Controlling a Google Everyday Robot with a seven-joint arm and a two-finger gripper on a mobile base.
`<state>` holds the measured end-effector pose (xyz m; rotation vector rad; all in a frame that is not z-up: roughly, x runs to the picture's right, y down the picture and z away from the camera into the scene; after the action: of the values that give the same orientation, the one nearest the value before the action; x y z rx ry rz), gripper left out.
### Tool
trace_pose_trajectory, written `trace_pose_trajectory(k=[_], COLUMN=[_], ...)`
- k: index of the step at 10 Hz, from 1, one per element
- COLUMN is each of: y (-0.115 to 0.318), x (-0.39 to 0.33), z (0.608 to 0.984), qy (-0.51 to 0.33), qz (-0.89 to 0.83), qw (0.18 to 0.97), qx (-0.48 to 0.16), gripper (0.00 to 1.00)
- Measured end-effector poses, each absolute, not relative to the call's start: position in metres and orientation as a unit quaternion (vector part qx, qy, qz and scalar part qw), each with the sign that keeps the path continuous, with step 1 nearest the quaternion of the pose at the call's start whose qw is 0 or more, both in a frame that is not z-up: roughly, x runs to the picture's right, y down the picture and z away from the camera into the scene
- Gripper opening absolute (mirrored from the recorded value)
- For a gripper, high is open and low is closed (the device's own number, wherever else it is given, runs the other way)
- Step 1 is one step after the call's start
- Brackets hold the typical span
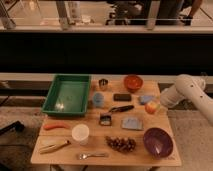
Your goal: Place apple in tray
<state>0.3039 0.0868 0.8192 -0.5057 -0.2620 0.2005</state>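
The apple [150, 107], small and orange-yellow with a red blush, is at the right side of the wooden table [100, 150], just in front of a blue sponge [145, 99]. My gripper [156, 105] comes in from the right on a white arm [186, 91]. It is shut above the apple and holds nothing. The green tray [51, 97] stands at the back left of the table, empty, well to the left of the apple.
Between apple and tray lie a black tool [121, 108], a black block [122, 97], a blue cup [98, 100] and a metal can [103, 83]. An orange-red bowl [132, 81] is at the back, a purple bowl [158, 141] at the front right. A carrot [55, 126], white cup [80, 134] and grapes [121, 144] are in front.
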Motion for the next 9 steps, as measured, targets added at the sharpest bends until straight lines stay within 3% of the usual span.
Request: trace_pose_trajectory(k=[6, 9], y=[0.035, 0.028], x=[0.267, 0.215], z=[0.776, 0.780], qy=[-0.157, -0.167], qz=[0.070, 0.054], qw=[0.960, 0.959], qx=[-0.221, -0.222], gripper=[0.00, 0.00])
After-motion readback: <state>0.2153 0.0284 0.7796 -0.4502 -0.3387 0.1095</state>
